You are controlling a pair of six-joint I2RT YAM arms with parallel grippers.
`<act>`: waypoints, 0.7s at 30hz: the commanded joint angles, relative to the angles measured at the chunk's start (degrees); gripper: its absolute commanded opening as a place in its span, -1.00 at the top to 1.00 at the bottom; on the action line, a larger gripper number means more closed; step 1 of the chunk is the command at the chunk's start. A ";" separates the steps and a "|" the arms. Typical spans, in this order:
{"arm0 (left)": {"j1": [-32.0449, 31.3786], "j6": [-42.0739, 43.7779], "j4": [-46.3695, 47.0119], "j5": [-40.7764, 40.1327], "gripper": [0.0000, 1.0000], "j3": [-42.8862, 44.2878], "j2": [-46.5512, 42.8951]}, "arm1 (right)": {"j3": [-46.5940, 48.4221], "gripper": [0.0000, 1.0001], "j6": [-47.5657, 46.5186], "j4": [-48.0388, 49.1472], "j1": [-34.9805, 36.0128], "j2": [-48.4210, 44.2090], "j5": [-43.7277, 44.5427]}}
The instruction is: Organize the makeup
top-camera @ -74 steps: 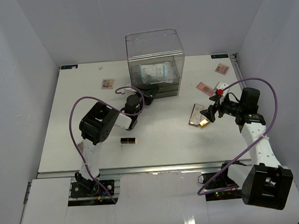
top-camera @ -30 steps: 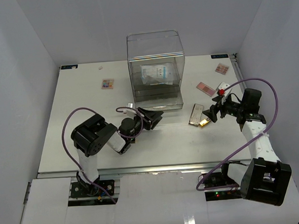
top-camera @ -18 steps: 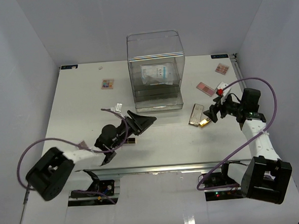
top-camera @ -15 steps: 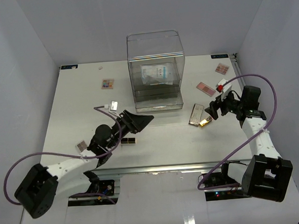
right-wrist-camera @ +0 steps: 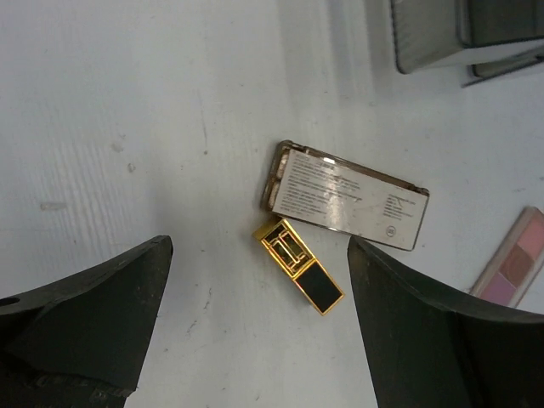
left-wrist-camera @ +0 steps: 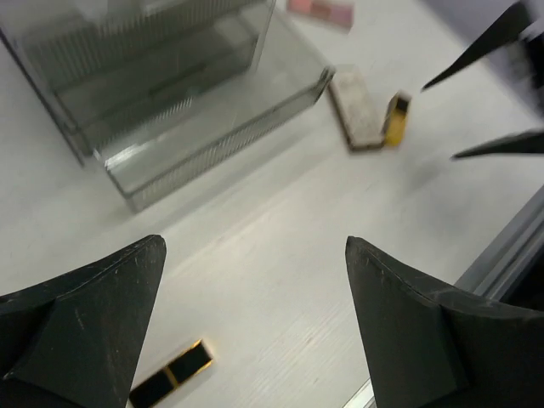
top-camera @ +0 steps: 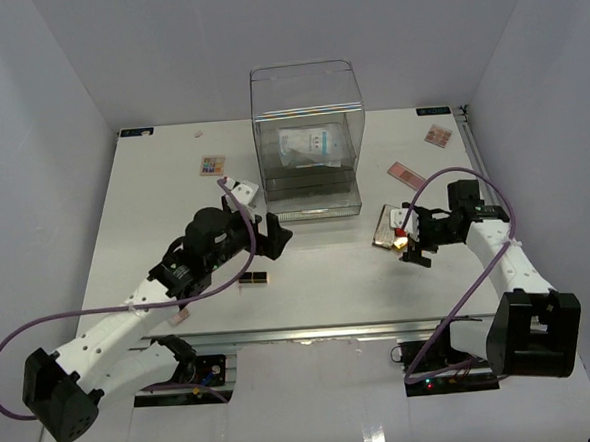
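The makeup lies scattered round the clear acrylic box (top-camera: 306, 110), which holds a pale-blue sachet (top-camera: 306, 143). A black-and-gold lipstick (top-camera: 252, 278) (left-wrist-camera: 170, 384) lies on the table below and to the left of my open left gripper (top-camera: 273, 237) (left-wrist-camera: 253, 246), which hovers in front of the box's drawer (left-wrist-camera: 212, 102). My right gripper (top-camera: 411, 240) (right-wrist-camera: 259, 246) is open directly above a gold-and-black lipstick (right-wrist-camera: 302, 266) (left-wrist-camera: 396, 119). This lipstick touches the gold compact (top-camera: 387, 225) (right-wrist-camera: 350, 195). Nothing is held.
A pink palette (top-camera: 405, 172) (right-wrist-camera: 514, 259) lies right of the box, and another palette (top-camera: 437, 134) lies near the far right corner. A multicolour palette (top-camera: 211, 165) sits left of the box. The table's front rail runs near the left gripper.
My left arm swung out and forward, its gripper opening wide and ending in front of the box. My right gripper dropped and shifted left over the gold lipstick.
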 commanded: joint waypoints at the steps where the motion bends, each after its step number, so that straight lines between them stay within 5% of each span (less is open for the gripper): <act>1: 0.14 8.18 -10.44 -0.20 -0.96 0.56 1.14 | 3.23 -0.82 -17.59 -7.44 0.40 4.26 0.14; 14: 0.32 8.24 -8.94 -0.25 -0.96 -1.12 -5.15 | 6.46 -1.00 -17.02 -0.74 1.58 16.36 8.00; 21: 0.46 8.24 -8.80 -0.42 -0.96 -1.43 -6.08 | 6.79 -0.86 -14.39 2.71 2.10 20.31 10.86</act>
